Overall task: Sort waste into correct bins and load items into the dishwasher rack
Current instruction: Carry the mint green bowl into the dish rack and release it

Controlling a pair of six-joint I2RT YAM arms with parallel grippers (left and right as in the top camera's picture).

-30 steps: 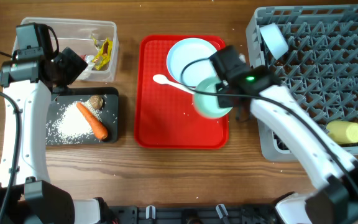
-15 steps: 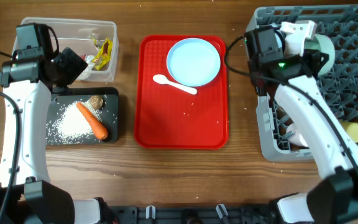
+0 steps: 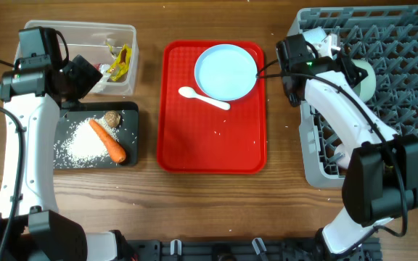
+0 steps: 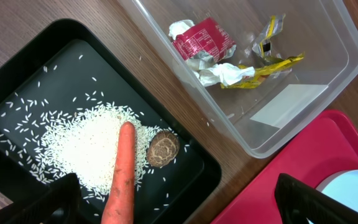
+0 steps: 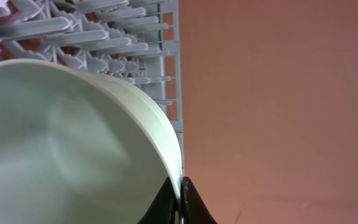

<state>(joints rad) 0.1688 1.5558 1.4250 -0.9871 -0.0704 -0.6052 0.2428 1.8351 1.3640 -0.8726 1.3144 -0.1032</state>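
My right gripper (image 3: pixel 350 65) is shut on the rim of the pale teal bowl (image 3: pixel 363 78), held tilted over the far-left part of the grey dishwasher rack (image 3: pixel 412 43). In the right wrist view both fingertips (image 5: pixel 180 194) pinch the bowl (image 5: pixel 73 143) above the rack's pegs (image 5: pixel 104 31). My left gripper (image 3: pixel 84 74) hangs open over the black bin (image 4: pixel 17 74), which holds the carrot (image 4: pixel 122 174), rice (image 4: pixel 79 146) and a brown lump (image 4: pixel 163 149). Red and yellow wrappers (image 4: pixel 202 40) lie in the clear tub (image 4: pixel 328 81). The blue plate (image 3: pixel 226 70) and white spoon (image 3: pixel 203 97) lie on the red tray (image 3: pixel 209 145).
A white bowl (image 3: pixel 318 38) stands in the rack's far-left corner, right beside my right wrist. Bare wooden table runs between the black bin and the red tray and along the front edge. A few rice grains dot the black bin.
My right gripper has carried the teal bowl from over the red tray to the rack's far-left part. The left arm has not moved.
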